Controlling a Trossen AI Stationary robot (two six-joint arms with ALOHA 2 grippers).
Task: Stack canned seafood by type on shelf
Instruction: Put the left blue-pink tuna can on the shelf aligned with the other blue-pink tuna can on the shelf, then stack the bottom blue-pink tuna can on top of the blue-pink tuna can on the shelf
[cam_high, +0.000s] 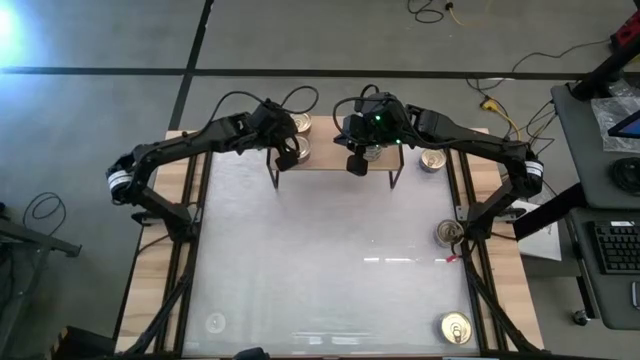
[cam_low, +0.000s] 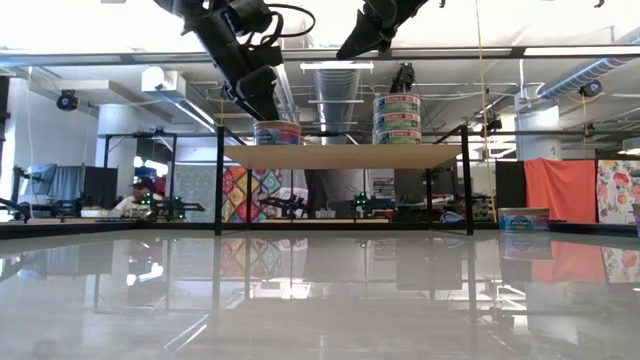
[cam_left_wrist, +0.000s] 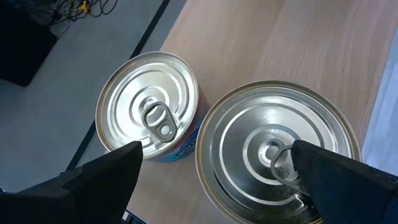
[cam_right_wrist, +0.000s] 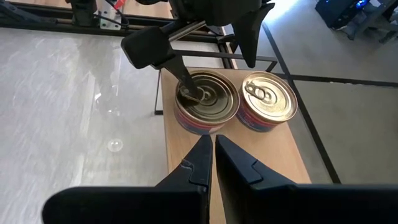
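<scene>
Shelf was taken as the landmark, standing at the far edge of the table. On the shelf's left end two silver-lidded tins were seen side by side, touching or nearly so. Left gripper was held wide open just above the nearer tin, one finger over its lid; nothing was gripped. On the shelf's right part a stack of tins was seen in the low view, apparently three high. Right gripper was held fully closed and empty, hovering over the shelf near its middle.

Progress was judged as partial: one stack built, and the two left-end tins placed but not yet stacked on each other. Off the shelf, three gold-lidded tins were left on the table: one just right of the shelf, one further toward the front along the right edge, one at the front right corner, well apart from the shelf. Those were judged still to be moved and stacked.
</scene>
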